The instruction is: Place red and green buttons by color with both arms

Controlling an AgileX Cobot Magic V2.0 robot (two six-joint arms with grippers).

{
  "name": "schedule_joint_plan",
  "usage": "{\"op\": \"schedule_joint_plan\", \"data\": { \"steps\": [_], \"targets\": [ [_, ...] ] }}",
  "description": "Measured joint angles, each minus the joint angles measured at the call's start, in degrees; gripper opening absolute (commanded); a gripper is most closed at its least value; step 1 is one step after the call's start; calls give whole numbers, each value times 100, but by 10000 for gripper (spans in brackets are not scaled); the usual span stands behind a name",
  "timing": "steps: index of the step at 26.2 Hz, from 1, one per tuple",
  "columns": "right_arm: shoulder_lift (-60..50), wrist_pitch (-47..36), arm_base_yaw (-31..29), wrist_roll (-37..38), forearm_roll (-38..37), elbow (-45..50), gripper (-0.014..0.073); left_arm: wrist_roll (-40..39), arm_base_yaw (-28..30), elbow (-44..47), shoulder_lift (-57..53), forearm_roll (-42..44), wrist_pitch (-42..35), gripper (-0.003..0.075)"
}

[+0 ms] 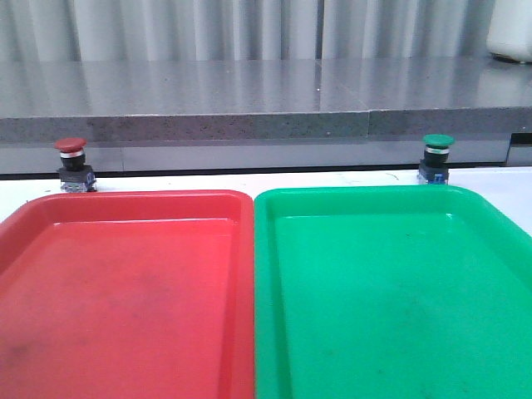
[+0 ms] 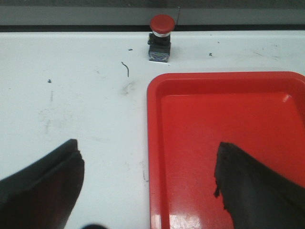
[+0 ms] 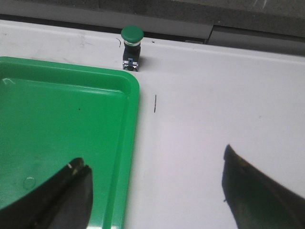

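Only fingertips show: left jaws [image 2: 147, 191] apart, right jaws [image 3: 155, 191] apart, both empty; arms out of front view.

Glossy plastic red tray [image 1: 125, 283], glossy green tray [image 1: 399, 283] (faintly scuffed), smooth white table [image 2: 71, 95], speckled grey stone ledge [image 1: 208, 125]

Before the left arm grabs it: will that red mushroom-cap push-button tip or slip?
The red mushroom-cap push-button looks top-heavy, with a wide cap over a narrow black body, so a sideways nudge could probably tip it. The domed cap seems smooth, likely slippery; the squarer body should grip better. It appears rigid. The left gripper is open.
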Motion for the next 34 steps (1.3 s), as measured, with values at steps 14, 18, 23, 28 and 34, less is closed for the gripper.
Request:
{"op": "schedule_joint_plan", "data": {
  "steps": [14, 18, 23, 28, 34],
  "targets": [
    [0, 0, 0, 0, 0, 0, 580, 2, -108, -1753, 2872, 0, -313, 553],
    [0, 0, 0, 0, 0, 0, 580, 2, -108, -2361, 3719, 0, -333, 553],
    [0, 0, 0, 0, 0, 0, 580, 13, -108, -3112, 4649, 0, -333, 553],
    [0, 0, 0, 0, 0, 0, 580, 13, -108, -3867, 5514, 0, -333, 553],
    [0, 0, 0, 0, 0, 0, 580, 13, 28, -4602, 6295, -8, -300, 553]
  ]
}}
